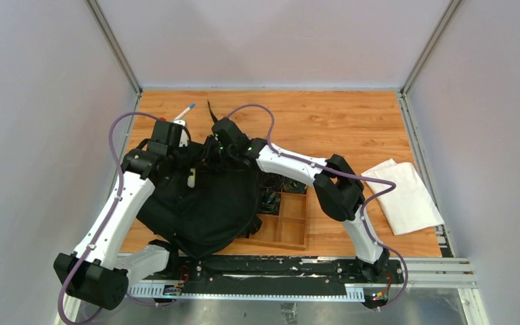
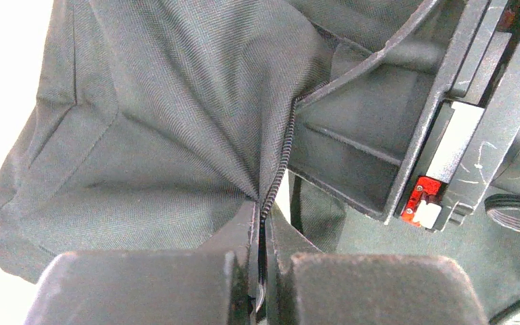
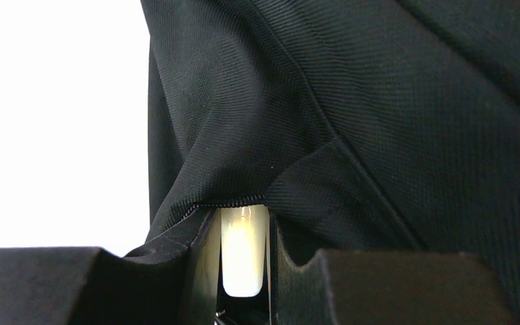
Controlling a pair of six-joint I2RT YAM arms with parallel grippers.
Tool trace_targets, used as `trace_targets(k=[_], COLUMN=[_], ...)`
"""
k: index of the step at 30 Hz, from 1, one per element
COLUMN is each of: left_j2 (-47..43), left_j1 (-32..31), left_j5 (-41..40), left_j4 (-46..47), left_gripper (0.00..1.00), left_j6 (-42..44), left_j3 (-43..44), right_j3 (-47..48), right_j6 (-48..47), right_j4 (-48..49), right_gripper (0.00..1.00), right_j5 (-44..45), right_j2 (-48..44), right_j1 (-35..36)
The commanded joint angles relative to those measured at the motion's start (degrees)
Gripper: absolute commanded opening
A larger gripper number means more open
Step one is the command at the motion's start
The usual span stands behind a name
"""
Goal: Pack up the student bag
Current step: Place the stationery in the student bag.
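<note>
The left claw gripped the zip edge of the student bag [image 1: 203, 203], which lay slumped left of centre on the table [image 1: 325, 122].
The bag's right side covered the left part of the wooden tray [image 1: 291, 227], and a folded white cloth [image 1: 404, 196] lay well apart on the right. The left gripper [image 2: 261, 288] was closed tight, with the zip [image 2: 279, 162] and a fold of black fabric pinched between its 2 fingers. The right gripper [image 3: 244, 271] stood just beside it at the bag's far edge. Its jaws were narrowly parted around a pale cream piece below a line of zip teeth [image 3: 227, 202]. What it was could not be told.
</note>
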Motion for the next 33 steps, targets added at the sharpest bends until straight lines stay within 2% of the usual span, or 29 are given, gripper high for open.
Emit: trace_targets(k=[1, 11, 18, 20, 26, 28, 33], left_j2=[-1.9, -1.3, -0.7, -0.8, -0.7, -0.4, -0.1], left_j1=[-0.4, -0.4, -0.4, -0.3, -0.4, -0.4, -0.3], left_j5=[2.2, 2.2, 1.0, 1.1, -0.3, -0.4, -0.1], left_j4=[-2.5, -2.4, -2.4, -2.4, -2.3, -2.3, -2.3], left_gripper=[0.00, 0.00, 0.00, 0.00, 0.00, 0.00, 0.00], left_j6=[0.1, -0.8, -1.5, -1.7, -2.2, -2.1, -2.0], left_j3=[2.1, 0.9, 0.7, 0.5, 0.8, 1.0, 0.7], right_j3=[1.4, 2.4, 0.7, -0.8, -4.4, -4.3, -4.6], right_j6=[-0.9, -4.5, -10.2, -12.3, -14.1, -15.2, -15.7], right_j4=[-0.8, -1.2, -0.2, 0.5, 4.7, 4.1, 2.4], right_gripper=[0.03, 0.20, 0.44, 0.47, 0.43, 0.39, 0.10], right_j5=[13.8, 12.0, 9.7, 9.0, 5.1, 4.8, 5.7], right_j2=[2.3, 3.0, -0.7, -2.3, -5.0, -5.4, -5.2], right_j1=[-1.1, -0.7, 0.6, 0.9, 0.7, 0.7, 0.7])
